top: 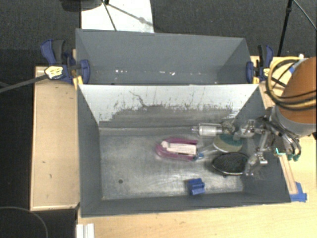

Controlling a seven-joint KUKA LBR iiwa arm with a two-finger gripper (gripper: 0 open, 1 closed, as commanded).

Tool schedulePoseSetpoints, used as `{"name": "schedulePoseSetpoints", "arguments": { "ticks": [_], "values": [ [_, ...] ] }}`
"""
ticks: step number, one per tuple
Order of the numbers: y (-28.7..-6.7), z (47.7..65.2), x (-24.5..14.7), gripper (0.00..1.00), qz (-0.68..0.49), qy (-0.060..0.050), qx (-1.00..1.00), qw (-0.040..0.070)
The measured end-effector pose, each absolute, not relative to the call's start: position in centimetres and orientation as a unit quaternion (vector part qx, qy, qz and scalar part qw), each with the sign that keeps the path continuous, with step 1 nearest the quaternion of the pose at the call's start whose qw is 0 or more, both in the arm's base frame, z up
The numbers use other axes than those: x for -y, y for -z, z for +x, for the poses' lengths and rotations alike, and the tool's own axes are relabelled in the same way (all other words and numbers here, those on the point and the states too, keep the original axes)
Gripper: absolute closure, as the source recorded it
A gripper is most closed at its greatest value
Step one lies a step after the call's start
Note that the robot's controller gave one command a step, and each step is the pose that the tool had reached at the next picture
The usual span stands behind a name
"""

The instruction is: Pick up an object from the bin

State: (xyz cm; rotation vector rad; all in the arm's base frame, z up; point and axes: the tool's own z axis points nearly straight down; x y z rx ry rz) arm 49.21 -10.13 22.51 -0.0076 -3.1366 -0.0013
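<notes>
The jaws sit low at the right end of the grey metal bin (129, 175). Whether they are spread or pressed together cannot be told, and nothing is seen pinched between them. Just beside them, on the bin floor, lie a flat black oval object (230, 163) and a round teal disc (227, 143). Farther left rest a pink-and-white plastic piece (177, 149) and a small blue block (195, 186). The pick appears not yet made, so gripping and lifting remain.

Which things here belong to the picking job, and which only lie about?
Job: gripper; bin; black oval disc and teal round thing, both nearest the gripper.
Lying about: pink case, mid-bin; blue block, near the front wall.
</notes>
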Motion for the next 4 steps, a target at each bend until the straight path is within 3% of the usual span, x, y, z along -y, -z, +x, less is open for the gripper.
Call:
{"name": "schedulePoseSetpoints", "arguments": {
  "ticks": [1,2,3,4],
  "values": [
    [-7.0,49.9,13.4,0.00,0.082,0.000,0.997,-0.003],
    [-10.2,50.4,13.2,0.00,0.075,-0.001,0.997,-0.002],
    [-11.4,50.7,13.8,0.00,0.067,0.000,0.998,-0.001],
    [-7.0,50.6,14.4,0.00,0.088,0.000,0.996,-0.001]
  ]
}}
